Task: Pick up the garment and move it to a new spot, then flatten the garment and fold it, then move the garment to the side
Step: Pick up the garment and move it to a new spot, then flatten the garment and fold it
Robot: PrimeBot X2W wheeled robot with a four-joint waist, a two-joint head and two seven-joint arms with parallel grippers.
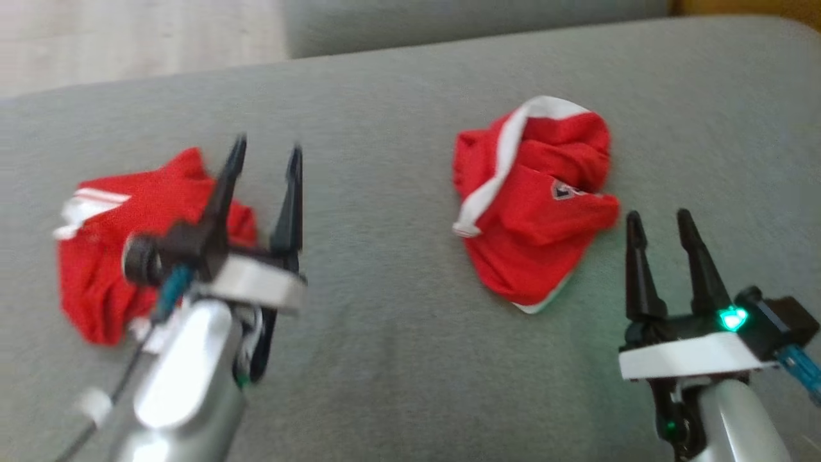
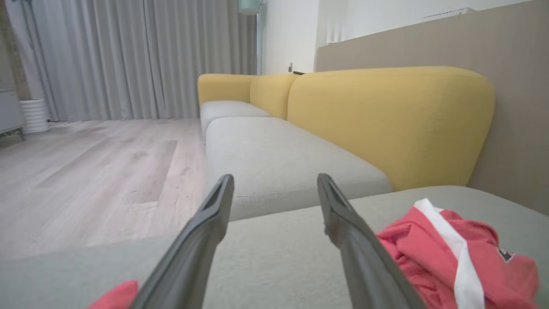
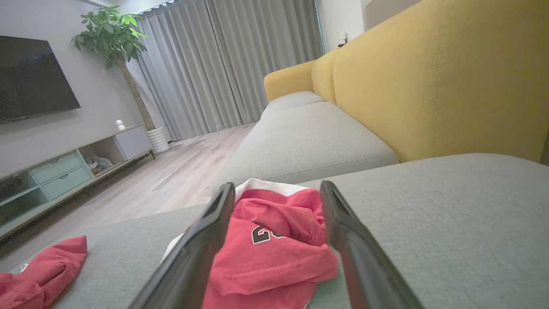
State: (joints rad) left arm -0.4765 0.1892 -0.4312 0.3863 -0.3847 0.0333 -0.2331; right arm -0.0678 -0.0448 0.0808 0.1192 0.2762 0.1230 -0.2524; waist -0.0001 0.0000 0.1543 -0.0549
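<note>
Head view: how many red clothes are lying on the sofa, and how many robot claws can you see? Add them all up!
Red clothes: 2 (left garment, right garment)
Claws: 2 (left claw, right claw, both open)
Total: 4

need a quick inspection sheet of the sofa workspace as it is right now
surface: grey sofa cushion, soft, unwrinkled
job's things: left red garment crumpled, partly hidden by left hand; right red garment crumpled, white trim, ahead of right hand
clutter: nothing seen
hands: left hand open, empty; right hand open, empty
cables: teal cable at left wrist; blue cable at right wrist
surroundings: yellow backrest, wood floor, grey curtains, tv, potted plant
</note>
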